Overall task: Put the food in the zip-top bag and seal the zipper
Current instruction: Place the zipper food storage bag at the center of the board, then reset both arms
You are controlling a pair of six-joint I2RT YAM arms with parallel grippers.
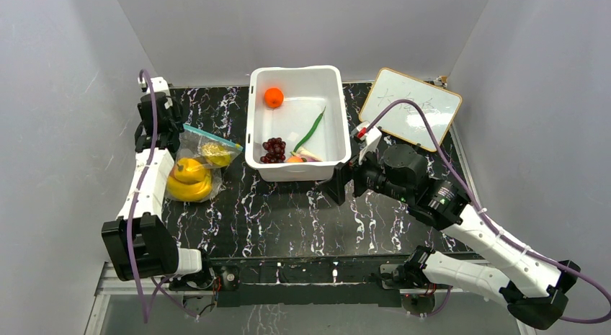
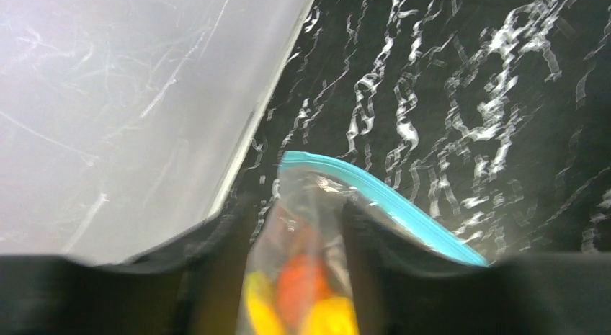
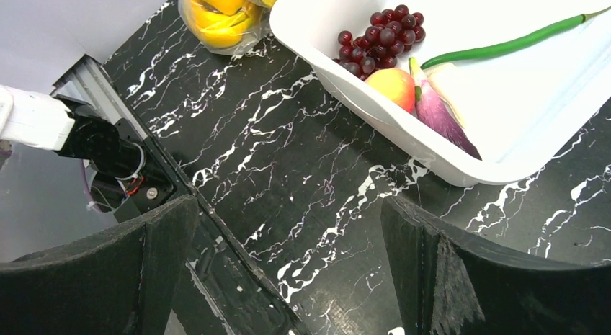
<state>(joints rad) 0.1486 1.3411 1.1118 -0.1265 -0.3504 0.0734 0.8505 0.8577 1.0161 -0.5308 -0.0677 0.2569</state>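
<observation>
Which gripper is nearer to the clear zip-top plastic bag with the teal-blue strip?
Left. The left gripper is close to the clear bag, with nothing between its fingers. The right gripper hangs open across the table, in front of the white rectangular plastic tub.

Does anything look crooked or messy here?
The wood-framed whiteboard sits crooked at the far right corner of the black marbled table, not square with its edges. The clear plastic zip-top bag on the left is crumpled, its teal strip slanting.
</observation>
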